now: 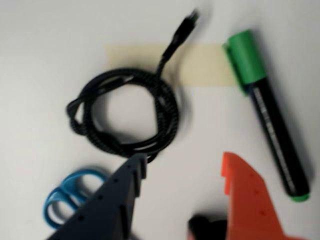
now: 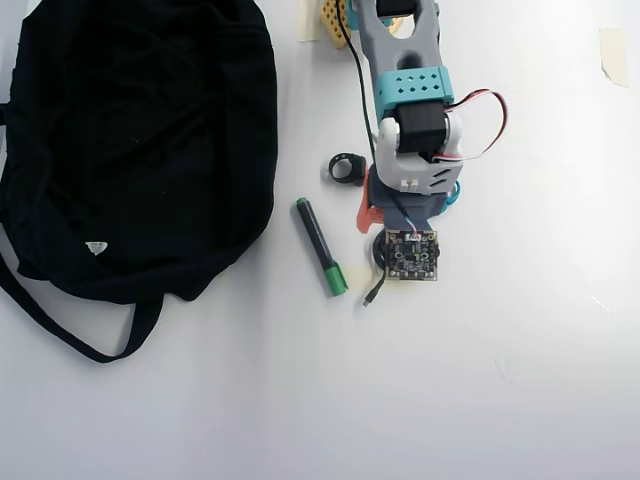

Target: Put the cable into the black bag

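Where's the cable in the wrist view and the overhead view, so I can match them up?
Wrist view: the cable lies coiled at centre, plug tip toward the top.
Overhead view: mostly hidden under the arm; only its plug end pokes out below the wrist.
Shared landmark: the green-capped marker beside it.

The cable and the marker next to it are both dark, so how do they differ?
The cable is a thin braided cord coiled in a loop; the marker is a straight, stiff stick. The cable ends in a small plug, the marker in a bright green cap. Both are mostly black and lie flat on the white table.
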Robot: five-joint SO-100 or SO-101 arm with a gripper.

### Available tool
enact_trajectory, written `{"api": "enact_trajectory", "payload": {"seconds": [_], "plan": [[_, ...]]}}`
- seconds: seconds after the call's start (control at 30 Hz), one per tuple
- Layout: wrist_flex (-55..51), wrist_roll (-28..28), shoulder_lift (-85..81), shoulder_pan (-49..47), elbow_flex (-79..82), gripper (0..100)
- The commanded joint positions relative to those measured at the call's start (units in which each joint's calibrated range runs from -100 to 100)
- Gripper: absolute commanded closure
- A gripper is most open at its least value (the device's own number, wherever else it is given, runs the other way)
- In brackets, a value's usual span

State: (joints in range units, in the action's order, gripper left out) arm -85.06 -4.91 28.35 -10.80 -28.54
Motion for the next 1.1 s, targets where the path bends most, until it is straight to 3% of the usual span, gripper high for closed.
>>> {"api": "enact_trajectory", "payload": {"seconds": [0.0,0.2,1.07], "plan": [[-0.47,-0.86,-0.47,-2.06,-0.39,80],[0.39,-1.02,1.36,-3.04,0.42,73],[6.5,-3.9,10.9,0.4,-3.36,73]]}}
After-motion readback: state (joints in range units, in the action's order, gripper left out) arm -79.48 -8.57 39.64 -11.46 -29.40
